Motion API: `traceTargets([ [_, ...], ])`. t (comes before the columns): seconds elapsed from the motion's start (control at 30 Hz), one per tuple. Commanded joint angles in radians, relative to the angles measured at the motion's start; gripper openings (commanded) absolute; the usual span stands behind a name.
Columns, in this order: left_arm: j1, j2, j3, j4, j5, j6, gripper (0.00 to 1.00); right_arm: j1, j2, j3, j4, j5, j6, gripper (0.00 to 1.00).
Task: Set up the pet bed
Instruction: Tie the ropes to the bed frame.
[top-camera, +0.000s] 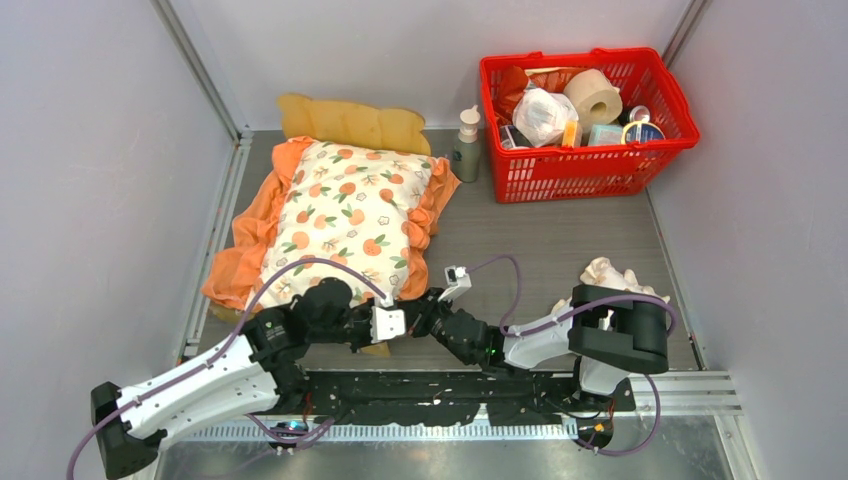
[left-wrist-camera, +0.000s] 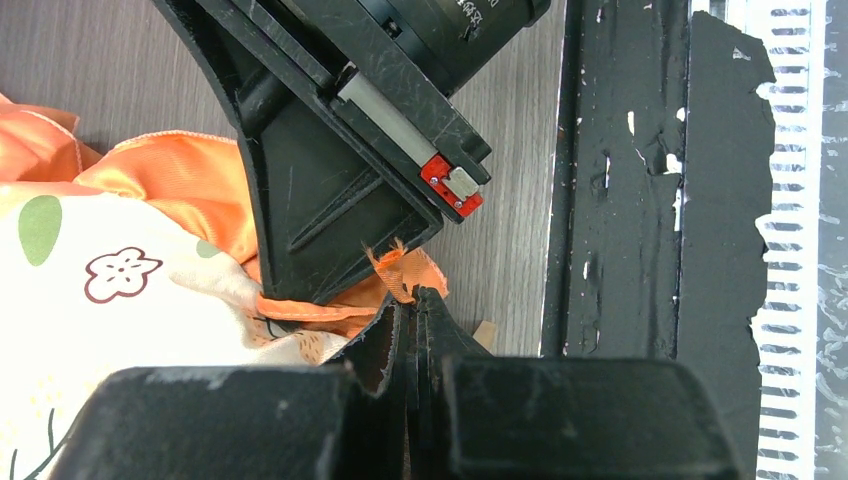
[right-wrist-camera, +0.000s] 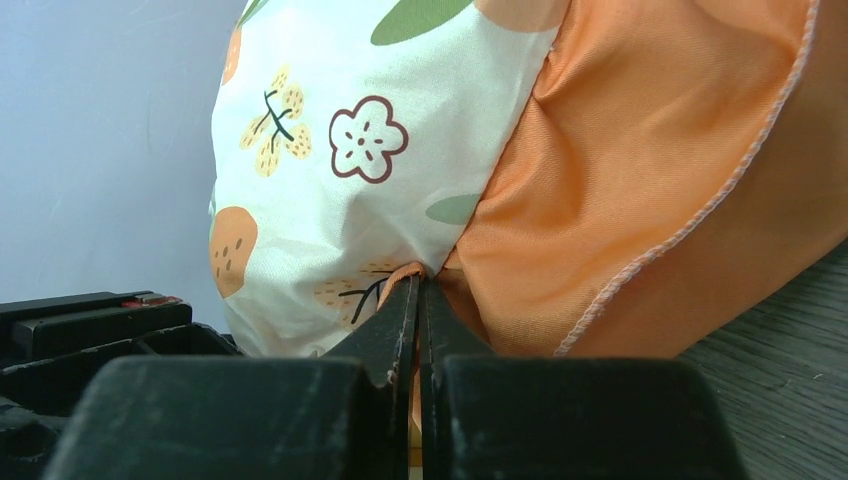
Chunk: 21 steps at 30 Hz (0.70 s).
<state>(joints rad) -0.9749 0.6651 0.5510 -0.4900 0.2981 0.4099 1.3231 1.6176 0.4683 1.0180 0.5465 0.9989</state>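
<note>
The pet bed (top-camera: 350, 122) sits left of centre in the top view, its headboard uppermost and the cushion (top-camera: 350, 210) covering it. At its lower end, the left gripper (left-wrist-camera: 412, 300) and right gripper (right-wrist-camera: 420, 285) are each clenched on the cushion's orange ruffle.

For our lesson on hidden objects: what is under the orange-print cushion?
Only a wavy headboard shows, beyond the cushion's far edge, and bits of the pet bed at its near end; whatever else lies beneath is covered.
</note>
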Motion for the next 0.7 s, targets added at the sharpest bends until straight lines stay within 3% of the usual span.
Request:
traceTargets([
  [0.0, 0.004, 0.005, 0.019, 0.013, 0.02, 0.016, 0.0, 0.005, -0.011, 0.003, 0.044, 0.065, -0.03, 0.05],
  [0.67, 0.007, 0.028, 0.022, 0.044, 0.029, 0.018, 0.0, 0.041, -0.022, -0.045, 0.079, -0.016, 0.023, 0.05],
])
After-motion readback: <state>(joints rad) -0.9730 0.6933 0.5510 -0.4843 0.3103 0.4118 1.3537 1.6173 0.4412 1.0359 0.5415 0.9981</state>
